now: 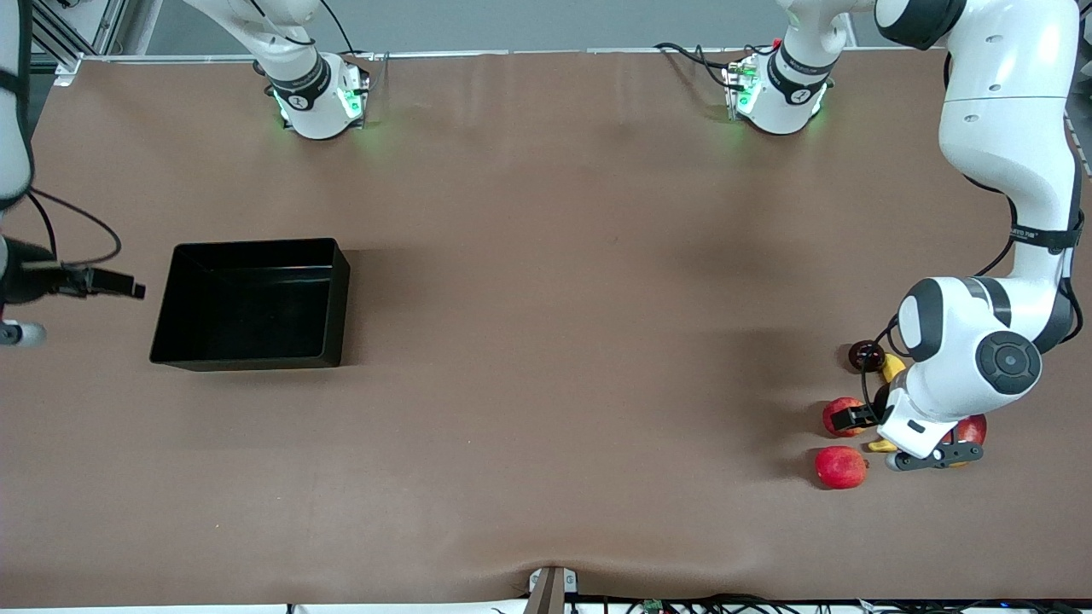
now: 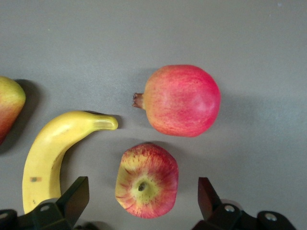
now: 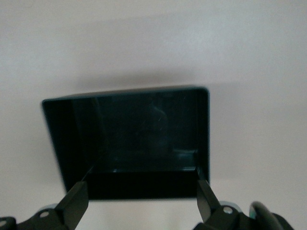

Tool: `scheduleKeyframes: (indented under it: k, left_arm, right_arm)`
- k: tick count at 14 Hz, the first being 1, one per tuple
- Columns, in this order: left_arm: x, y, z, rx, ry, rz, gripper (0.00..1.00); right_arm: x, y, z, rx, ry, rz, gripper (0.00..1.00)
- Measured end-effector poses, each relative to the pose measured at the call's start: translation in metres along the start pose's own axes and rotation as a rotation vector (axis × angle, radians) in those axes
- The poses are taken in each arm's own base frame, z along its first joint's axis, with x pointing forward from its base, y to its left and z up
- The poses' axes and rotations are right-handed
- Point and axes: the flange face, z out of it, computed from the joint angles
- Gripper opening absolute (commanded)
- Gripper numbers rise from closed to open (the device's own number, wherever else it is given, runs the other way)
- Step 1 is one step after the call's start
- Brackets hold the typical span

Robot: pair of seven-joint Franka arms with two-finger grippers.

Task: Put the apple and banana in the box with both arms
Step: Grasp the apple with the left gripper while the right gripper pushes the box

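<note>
The apple (image 1: 843,415) lies among fruit at the left arm's end of the table, the box (image 1: 334,298) toward the right arm's end.

In the left wrist view the left gripper (image 2: 144,199), fingers spread, straddles the apple (image 2: 147,180) beside the banana (image 2: 53,155).

In the right wrist view the right gripper (image 3: 142,199) hangs released by the box (image 3: 204,129).

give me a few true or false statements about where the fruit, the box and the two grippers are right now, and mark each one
1. The box holds no fruit. True.
2. The left gripper is shut on the banana. False: its fingers are open on either side of the apple, which lies on the table.
3. The apple lies beside the banana, not touching it. True.
4. The right gripper is over the fruit. False: it is open at the box, at the right arm's end of the table.
5. The pomegranate is in the box. False: it lies on the table close to the apple.
</note>
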Motion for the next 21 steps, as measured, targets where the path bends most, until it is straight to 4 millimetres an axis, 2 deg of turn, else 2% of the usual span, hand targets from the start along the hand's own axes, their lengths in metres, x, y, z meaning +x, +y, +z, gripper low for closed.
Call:
scheduleKeyframes:
  k: [3,4,5,7,8,9,11,13,14,15,17,19,21]
  left_arm:
    - [-0.003,0.000,0.020,0.001,-0.023,0.009,1.00]
    - [-0.004,0.000,0.026,0.001,-0.031,0.010,0.94]
    - [-0.006,0.000,0.032,0.002,-0.039,0.010,0.78]
    - [-0.008,0.001,0.040,0.003,-0.051,0.012,0.36]
    - [-0.008,0.001,0.042,0.003,-0.054,0.012,0.17]
    - [-0.009,0.001,0.043,0.003,-0.056,0.012,0.00]
    - [-0.008,0.001,0.041,0.002,-0.053,0.018,0.00]
    - [-0.008,0.007,0.036,-0.006,-0.051,0.026,0.00]
    - [-0.009,0.014,0.029,-0.013,-0.055,0.034,0.00]
    - [-0.009,0.020,0.016,-0.017,-0.061,0.041,0.00]
    - [-0.010,0.028,-0.028,-0.017,-0.065,0.053,0.00]
    - [-0.013,0.031,-0.075,-0.012,-0.061,0.059,0.00]
    - [-0.019,0.035,-0.108,-0.010,-0.065,0.051,0.00]
  right_arm:
    - [0.010,0.035,0.052,0.006,0.003,-0.040,1.00]
    - [0.010,0.046,0.065,0.008,-0.007,-0.051,1.00]
    - [0.009,0.059,0.076,0.012,-0.015,-0.065,1.00]
    - [0.004,0.087,0.106,0.023,-0.019,-0.077,0.97]
    - [-0.002,0.097,0.123,0.028,-0.024,-0.074,0.82]
    - [-0.009,0.101,0.141,0.036,-0.038,-0.069,0.63]
    - [-0.018,0.102,0.163,0.047,-0.063,-0.065,0.35]
    - [-0.024,0.105,0.172,0.051,-0.070,-0.056,0.21]
    - [-0.027,0.109,0.178,0.049,-0.061,-0.053,0.13]
    - [-0.031,0.112,0.185,0.048,-0.054,-0.060,0.00]
    - [-0.040,0.119,0.197,0.055,-0.055,-0.085,0.00]
    - [-0.042,0.120,0.199,0.057,-0.056,-0.097,0.00]
    - [-0.040,0.116,0.199,0.061,-0.060,-0.113,0.00]
